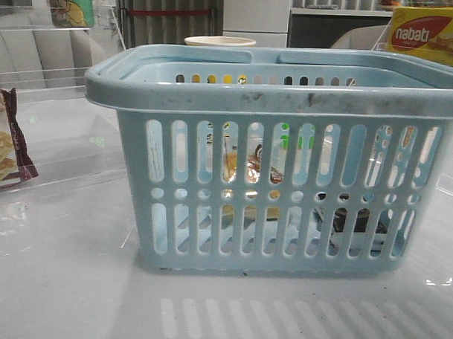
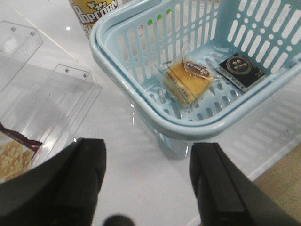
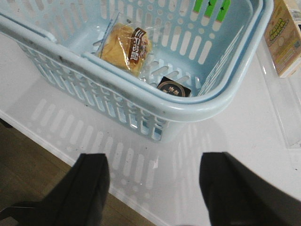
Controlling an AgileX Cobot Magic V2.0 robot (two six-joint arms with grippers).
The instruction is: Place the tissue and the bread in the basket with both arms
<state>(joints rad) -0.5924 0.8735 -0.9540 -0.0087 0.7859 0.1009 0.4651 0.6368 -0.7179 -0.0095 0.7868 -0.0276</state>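
The light-blue basket [image 1: 281, 97] stands in the middle of the white table. The bread [image 2: 187, 81] in its clear bag lies on the basket floor, also seen in the right wrist view [image 3: 125, 44]. The black tissue pack [image 2: 240, 70] lies on the floor beside it, partly hidden by the rim in the right wrist view [image 3: 173, 87]. Through the slots in the front view the bread [image 1: 249, 169] and the tissue [image 1: 351, 221] show faintly. My left gripper [image 2: 146, 181] is open and empty, outside the basket over the table. My right gripper [image 3: 155, 186] is open and empty near the table's edge.
A maroon-edged snack bag [image 1: 6, 139] lies at the left beside clear acrylic stands [image 2: 56, 99]. A popcorn cup [image 2: 96, 12] stands behind the basket. A yellow nabati box [image 1: 428, 35] is at the back right. The table edge and wooden floor [image 3: 28, 160] are close.
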